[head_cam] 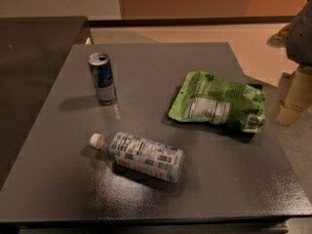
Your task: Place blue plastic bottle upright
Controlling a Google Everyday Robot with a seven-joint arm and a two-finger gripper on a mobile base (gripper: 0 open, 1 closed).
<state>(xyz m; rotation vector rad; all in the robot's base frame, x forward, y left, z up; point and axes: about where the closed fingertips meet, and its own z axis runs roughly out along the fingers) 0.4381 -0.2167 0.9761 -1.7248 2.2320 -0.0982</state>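
Note:
The blue plastic bottle (141,155) lies on its side on the grey table (146,72), near the front. Its white cap points left and its pale blue-and-white label faces up. My gripper (295,99) shows only partly at the right edge of the view, beyond the table's right edge and well away from the bottle. It holds nothing that I can see. The grey arm (301,33) rises above it.
A slim blue-and-silver drink can (102,78) stands upright behind and left of the bottle. A green snack bag (218,101) lies flat at the right. A darker surface (34,57) adjoins the table's left side.

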